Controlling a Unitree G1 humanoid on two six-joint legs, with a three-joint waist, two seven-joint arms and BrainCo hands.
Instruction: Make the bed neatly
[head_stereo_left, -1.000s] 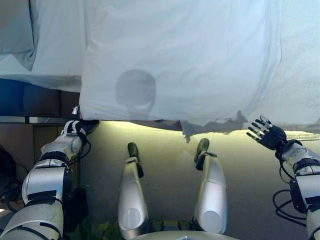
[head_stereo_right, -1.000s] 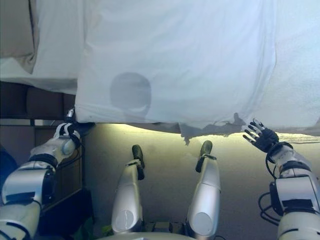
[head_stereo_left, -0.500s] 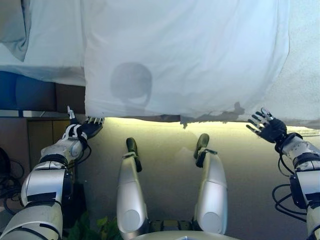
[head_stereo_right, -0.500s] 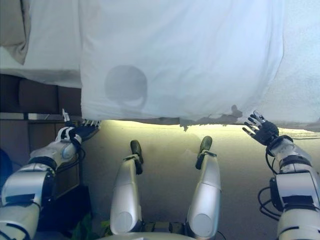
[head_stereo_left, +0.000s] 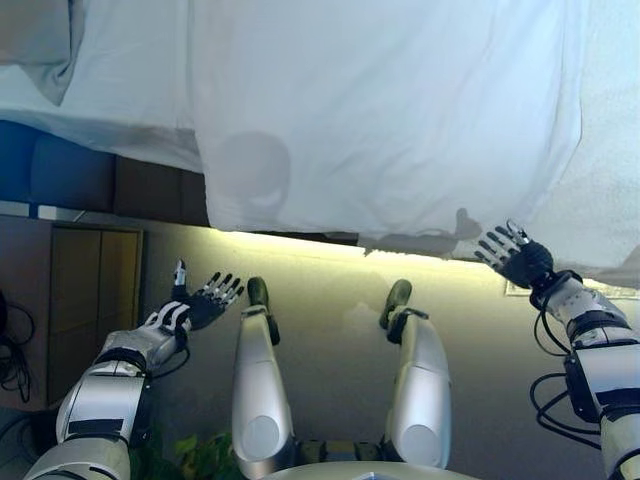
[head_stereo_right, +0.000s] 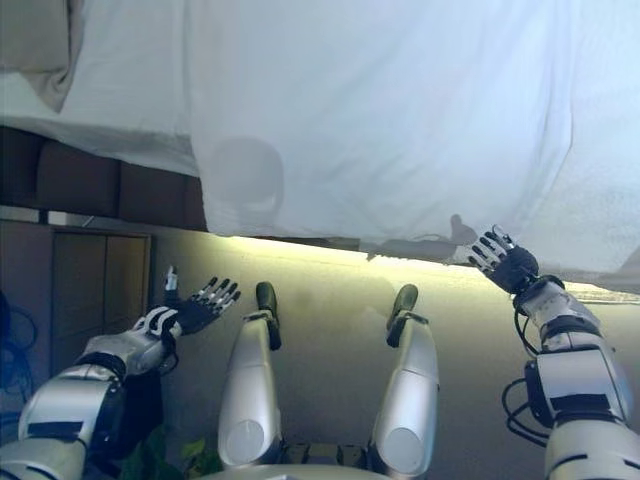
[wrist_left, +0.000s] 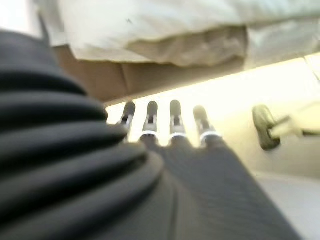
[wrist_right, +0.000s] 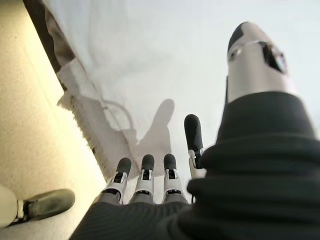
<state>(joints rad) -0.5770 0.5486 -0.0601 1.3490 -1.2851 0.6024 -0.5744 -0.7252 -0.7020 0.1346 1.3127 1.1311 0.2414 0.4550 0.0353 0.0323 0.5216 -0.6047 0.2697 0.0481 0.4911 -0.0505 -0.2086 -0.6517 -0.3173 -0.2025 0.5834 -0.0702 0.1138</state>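
A white duvet (head_stereo_left: 390, 110) lies spread over the bed and hangs over its near edge. My left hand (head_stereo_left: 200, 303) is open and empty, held over the floor below and left of the duvet's near left corner (head_stereo_left: 215, 222). It also shows in the left wrist view (wrist_left: 170, 130) with straight fingers. My right hand (head_stereo_left: 515, 258) is open, fingers spread, right at the duvet's near right edge. In the right wrist view (wrist_right: 150, 175) its fingers point at the hanging cloth (wrist_right: 150, 75) without holding it.
A lighter sheet (head_stereo_left: 120, 80) and a grey pillow corner (head_stereo_left: 45, 45) lie at the left of the bed. A dark bed frame (head_stereo_left: 150, 185) shows under the sheet. A wooden cabinet (head_stereo_left: 90, 290) stands at the left. Beige carpet (head_stereo_left: 330, 290) lies below.
My left hand has let go of the duvet's near left corner, opened, and dropped back towards me. My right hand stayed at the duvet's edge. The camera shifted.
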